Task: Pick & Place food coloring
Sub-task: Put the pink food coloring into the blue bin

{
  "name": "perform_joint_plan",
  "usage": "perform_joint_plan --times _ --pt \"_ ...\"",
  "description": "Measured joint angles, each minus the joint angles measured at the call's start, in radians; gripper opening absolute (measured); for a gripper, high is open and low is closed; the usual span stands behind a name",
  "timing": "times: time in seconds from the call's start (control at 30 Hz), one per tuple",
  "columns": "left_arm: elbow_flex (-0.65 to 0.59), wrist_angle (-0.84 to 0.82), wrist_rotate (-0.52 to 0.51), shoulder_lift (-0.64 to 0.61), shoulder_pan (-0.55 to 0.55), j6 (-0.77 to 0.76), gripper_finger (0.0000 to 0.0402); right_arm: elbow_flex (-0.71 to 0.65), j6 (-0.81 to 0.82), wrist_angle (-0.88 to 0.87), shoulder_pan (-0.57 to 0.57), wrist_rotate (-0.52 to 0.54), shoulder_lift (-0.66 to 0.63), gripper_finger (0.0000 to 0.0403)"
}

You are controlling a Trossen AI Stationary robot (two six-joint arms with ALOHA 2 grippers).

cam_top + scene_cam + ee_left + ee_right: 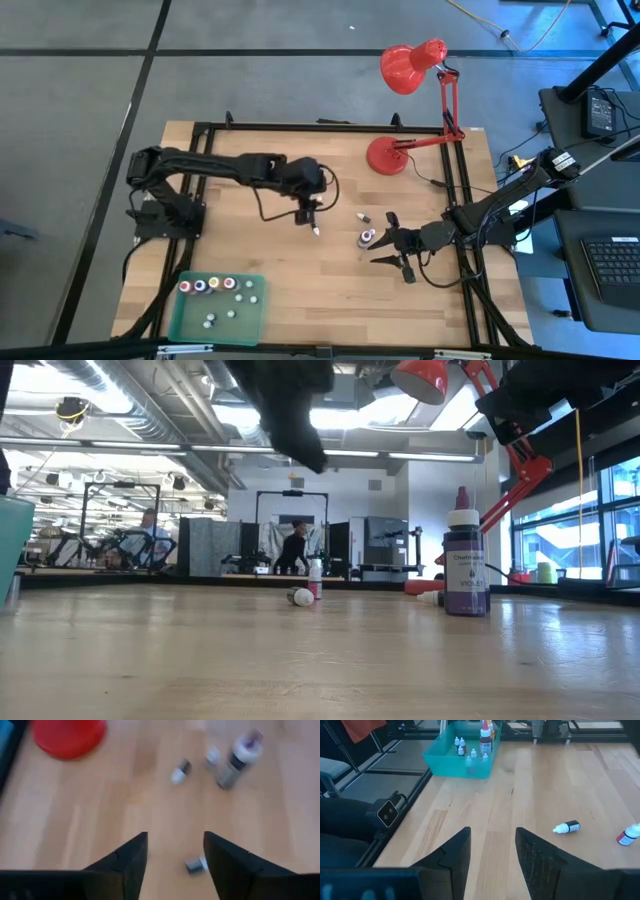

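Note:
My left gripper [306, 212] [175, 855] hovers open over the middle of the table. A tiny dark food coloring bottle [316, 230] [196, 865] lies on its side on the wood just below, untouched. To the right, a purple bottle with a white cap [367, 238] [465, 565] stands upright. Another tiny bottle [363, 217] [180, 771] lies behind it. My right gripper [381, 247] [492, 852] waits open beside the purple bottle, with nothing between its fingers. The green tray [190, 322] at the near left holds several small bottles.
A red desk lamp stands with its base [386, 155] at the far right of the table. A black frame [465, 200] runs along the table's edges. Bare wood lies between the tray and the loose bottles. People show in the room beyond.

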Motion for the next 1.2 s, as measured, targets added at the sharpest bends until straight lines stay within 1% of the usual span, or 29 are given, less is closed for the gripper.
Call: perform_joint_plan --times 0.13,0.17,0.23,0.3,0.37,0.43,0.6,0.73,0.9,1.07,1.2 --pt "0.0 0.025 -0.01 0.016 0.032 0.001 0.0207 0.0 0.001 -0.008 0.0 0.0 0.0 0.0157" --pt "0.003 0.046 -0.01 0.024 0.038 0.002 0.0209 0.0 0.001 -0.012 0.0 0.0 0.0 0.0157" --pt "-0.001 0.039 -0.01 0.035 0.049 0.003 0.021 0.0 -0.001 -0.01 -0.001 0.0 0.0 0.0157" --pt "0.002 0.088 -0.022 0.062 0.055 -0.002 0.0209 0.0 0.0 -0.017 -0.003 0.005 0.0 0.0157" --pt "0.001 0.07 -0.03 0.09 0.06 -0.001 0.0205 0.0 0.0 -0.016 -0.007 0.009 0.0 0.0157" --pt "0.001 0.092 -0.04 0.13 0.064 0.001 0.0201 0.001 0.003 -0.023 -0.014 0.01 0.0 0.0157" --pt "0.001 0.084 -0.048 0.221 0.079 -0.017 0.0191 0.0 0.008 -0.026 -0.019 0.01 0.0 0.0157" --pt "0.0 0.087 -0.095 0.279 0.09 -0.042 0.0185 0.0 0.008 -0.025 -0.019 0.01 0.0 0.0157" --pt "0.0 0.081 -0.041 0.322 0.102 -0.043 0.0184 0.0 0.008 -0.026 -0.019 0.01 0.0 0.0157" --pt "0.0 0.079 -0.035 0.327 0.102 -0.042 0.0177 0.0 0.008 -0.028 -0.019 0.01 0.0 0.0157" --pt "0.0 0.072 -0.034 0.327 0.102 -0.042 0.016 0.0 0.008 -0.029 -0.02 0.01 0.0 0.0157"
